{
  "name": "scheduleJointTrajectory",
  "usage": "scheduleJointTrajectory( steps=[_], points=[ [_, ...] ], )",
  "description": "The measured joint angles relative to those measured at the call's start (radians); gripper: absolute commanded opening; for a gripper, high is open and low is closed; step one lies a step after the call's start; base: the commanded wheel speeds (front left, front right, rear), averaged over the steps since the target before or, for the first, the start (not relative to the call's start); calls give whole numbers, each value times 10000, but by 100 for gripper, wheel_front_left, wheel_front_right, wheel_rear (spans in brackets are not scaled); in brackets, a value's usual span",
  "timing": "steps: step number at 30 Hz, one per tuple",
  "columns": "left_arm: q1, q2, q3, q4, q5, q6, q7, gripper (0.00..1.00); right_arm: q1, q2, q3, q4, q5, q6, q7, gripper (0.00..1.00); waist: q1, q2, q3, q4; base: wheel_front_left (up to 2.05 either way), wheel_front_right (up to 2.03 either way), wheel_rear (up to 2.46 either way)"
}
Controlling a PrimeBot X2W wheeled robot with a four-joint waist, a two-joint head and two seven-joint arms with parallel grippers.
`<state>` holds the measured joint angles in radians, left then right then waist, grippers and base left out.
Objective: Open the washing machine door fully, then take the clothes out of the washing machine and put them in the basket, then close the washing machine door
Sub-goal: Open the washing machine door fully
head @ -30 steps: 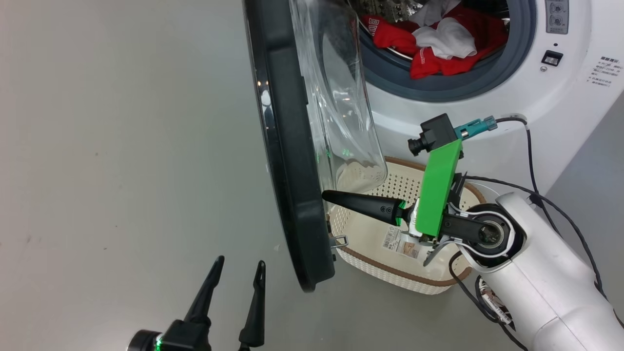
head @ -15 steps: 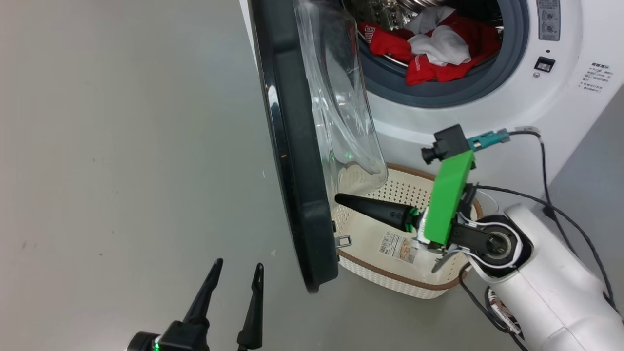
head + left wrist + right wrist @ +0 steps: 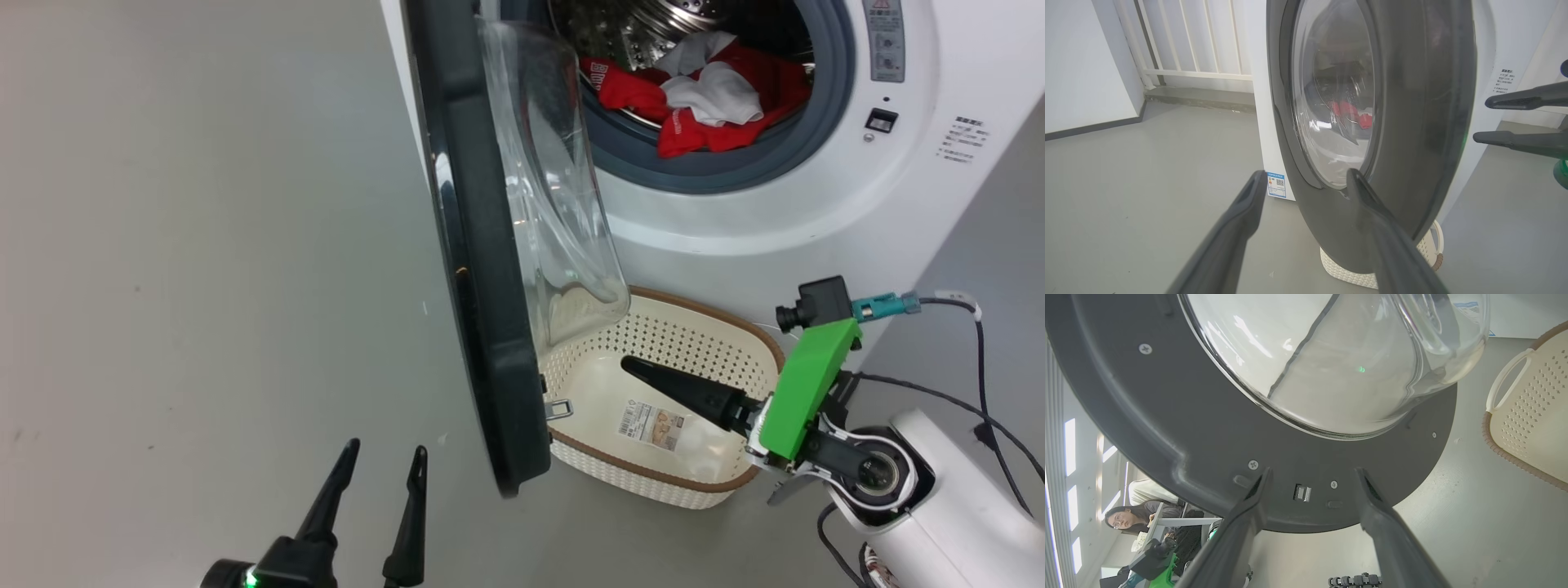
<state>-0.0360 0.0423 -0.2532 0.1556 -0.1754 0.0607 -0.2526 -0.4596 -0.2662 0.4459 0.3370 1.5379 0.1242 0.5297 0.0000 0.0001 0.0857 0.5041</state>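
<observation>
The washing machine stands at one o'clock in the head view. The washing machine door hangs open, edge-on, running from twelve down to six. The basket sits at five o'clock, beside the door. The clothes lie inside the machine at one o'clock. The right gripper, near the basket at four o'clock, has fingers spread wide, empty. The left gripper, at seven o'clock, likewise.
</observation>
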Motion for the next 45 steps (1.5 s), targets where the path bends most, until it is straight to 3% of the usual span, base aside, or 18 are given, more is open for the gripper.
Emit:
scheduleJointTrajectory(
  steps=[22, 41, 45],
  points=[
    [184, -2, 593, 4, 259, -102, 2, 100, 1882, -1333, 151, -134, -767, 0, -2506, 100, 0, 0, -39, -963, 0, 0, 0],
    [206, -2, 773, 33, 259, -174, 2, 100, 2103, -2504, 2073, 652, -2934, 2, -7248, 100, 0, 0, -94, -1112, 0, 0, 0],
    [281, -2, 775, 42, 259, -174, 2, 100, 2100, -2569, 2278, 1112, -3684, 2, -7768, 100, 0, 0, -120, -1109, 0, 0, 0]
  ],
)
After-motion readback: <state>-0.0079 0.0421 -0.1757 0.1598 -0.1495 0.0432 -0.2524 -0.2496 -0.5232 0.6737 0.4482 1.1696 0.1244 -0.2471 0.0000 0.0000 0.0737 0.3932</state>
